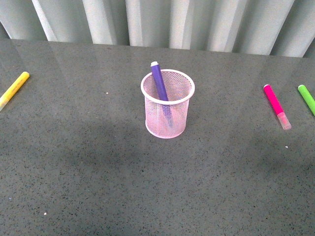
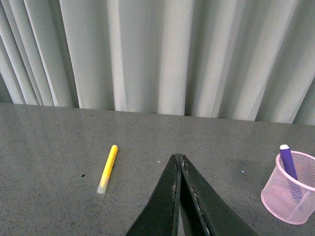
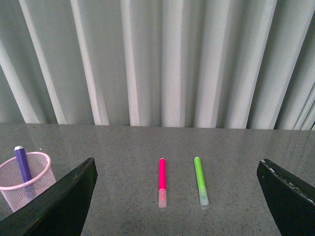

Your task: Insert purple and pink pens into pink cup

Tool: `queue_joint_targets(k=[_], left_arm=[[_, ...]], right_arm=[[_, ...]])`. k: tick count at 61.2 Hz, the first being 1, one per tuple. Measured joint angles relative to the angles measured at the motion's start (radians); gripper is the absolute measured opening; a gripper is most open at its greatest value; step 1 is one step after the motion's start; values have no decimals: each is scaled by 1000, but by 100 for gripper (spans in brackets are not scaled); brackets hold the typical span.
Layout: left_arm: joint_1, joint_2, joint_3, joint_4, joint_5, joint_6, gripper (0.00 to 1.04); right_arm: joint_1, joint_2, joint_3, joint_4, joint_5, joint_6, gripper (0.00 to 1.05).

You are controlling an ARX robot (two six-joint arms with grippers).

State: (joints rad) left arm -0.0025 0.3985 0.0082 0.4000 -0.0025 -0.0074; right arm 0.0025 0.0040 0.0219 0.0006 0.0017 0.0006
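Pink cup [image 1: 179,120] is standing upright near the middle of a dark grey speckled tabletop [image 1: 98,187], which is stretching across the whole front view. Inside the cup a purple pen [image 1: 158,81] is leaning, its pale end poking above the rim toward the back left. Off to the right, well apart from the cup, the pink pen [image 1: 274,103] is lying flat on the table with its translucent cap pointing toward the robot. A green marker [image 1: 306,97] is lying near it, further right, at the picture's edge. Far to the left a yellow marker [image 1: 15,88] is lying at the opposite edge. Beyond the table's far edge a pale grey pleated curtain [image 1: 157,19] is hanging across the background. In its wrist view the left gripper [image 2: 178,158] is pressing its two black fingers together with nothing between them. The right gripper [image 3: 177,164] is hanging with its fingers spread wide and empty, and its wrist view is showing the pink pen and green marker on the table between them.
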Motion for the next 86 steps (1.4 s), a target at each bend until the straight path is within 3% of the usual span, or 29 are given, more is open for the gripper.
queue_joint_targets(k=[39, 46, 63, 75, 81, 86], left_arm=[[0, -225, 0, -223, 0, 0, 4], [0, -364, 0, -391, 1, 0, 4], [0, -394, 0, -399, 2, 0, 4], [0, -394, 0, -399, 2, 0, 40], [0, -394, 0, -399, 0, 0, 58], [0, -395, 0, -399, 2, 0, 72]], right_arm=[[0, 0, 0, 0, 0, 0, 98], [0, 0, 0, 0, 0, 0, 98], [0, 0, 0, 0, 0, 0, 98], [0, 0, 0, 0, 0, 0, 98], [43, 134, 74, -183, 220, 0, 98], [-10, 301, 104, -146, 211, -36, 98]])
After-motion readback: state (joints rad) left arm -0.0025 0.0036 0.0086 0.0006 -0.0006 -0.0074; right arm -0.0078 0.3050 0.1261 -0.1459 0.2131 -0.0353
